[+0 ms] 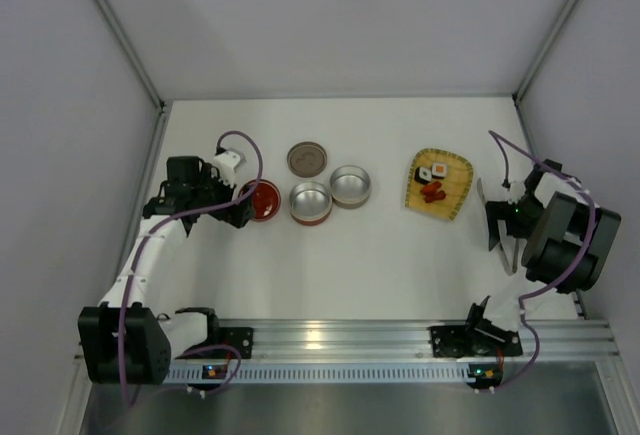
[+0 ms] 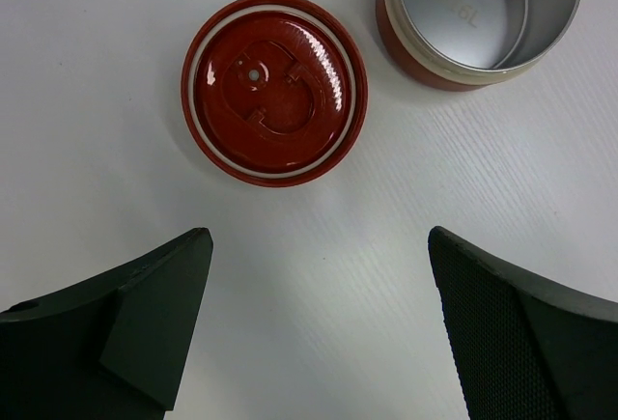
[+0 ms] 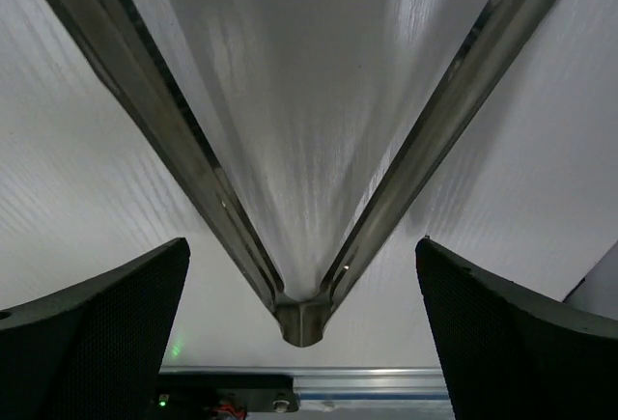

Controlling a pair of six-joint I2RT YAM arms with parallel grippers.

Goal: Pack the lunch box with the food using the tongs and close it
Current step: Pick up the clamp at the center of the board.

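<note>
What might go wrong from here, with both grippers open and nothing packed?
The right gripper is open astride the hinge end of the tongs; gripping that far back may let them pivot or slip. The food pieces on the yellow mat are small and could roll off when pinched. The left gripper hovers open near the red lid and might nudge it.

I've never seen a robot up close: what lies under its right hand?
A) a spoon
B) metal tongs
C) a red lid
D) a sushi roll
B: the right wrist view shows V-shaped metal tongs lying below the open right hand, not gripped.
</note>
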